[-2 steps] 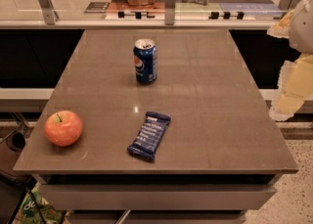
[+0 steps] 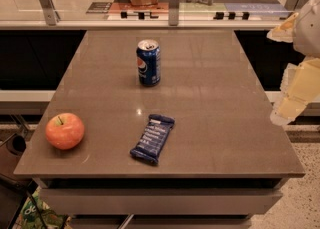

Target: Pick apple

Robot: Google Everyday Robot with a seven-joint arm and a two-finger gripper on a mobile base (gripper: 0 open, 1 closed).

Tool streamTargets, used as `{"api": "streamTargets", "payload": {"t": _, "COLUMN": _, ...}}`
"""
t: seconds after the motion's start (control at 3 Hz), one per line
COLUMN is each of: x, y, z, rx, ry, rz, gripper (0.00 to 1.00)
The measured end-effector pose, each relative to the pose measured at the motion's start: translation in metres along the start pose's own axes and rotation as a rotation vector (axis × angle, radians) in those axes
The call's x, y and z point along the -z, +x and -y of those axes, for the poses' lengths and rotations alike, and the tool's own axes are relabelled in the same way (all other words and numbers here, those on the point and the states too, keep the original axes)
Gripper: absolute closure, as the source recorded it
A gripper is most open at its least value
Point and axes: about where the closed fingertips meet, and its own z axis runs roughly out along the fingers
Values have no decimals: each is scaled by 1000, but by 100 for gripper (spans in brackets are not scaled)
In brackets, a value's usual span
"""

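The apple (image 2: 65, 131) is round and red-orange with a short stem. It sits on the grey table (image 2: 210, 98) near the front left corner. My gripper (image 2: 291, 99) is a cream-coloured part hanging at the right edge of the view. It is beside the table's right edge and above the floor, far from the apple. It holds nothing that I can see.
A blue Pepsi can (image 2: 148, 62) stands upright at the table's middle back. A dark blue snack bar (image 2: 153, 139) lies flat near the front middle, to the right of the apple. A counter with glass panels (image 2: 170, 3) runs behind the table.
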Motion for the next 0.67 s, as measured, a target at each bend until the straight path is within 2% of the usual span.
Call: {"api": "streamTargets", "payload": {"t": 0.67, "x": -57, "y": -52, "z": -32, "rx": -15, "ry": -130, "rz": 287, "gripper": 0}}
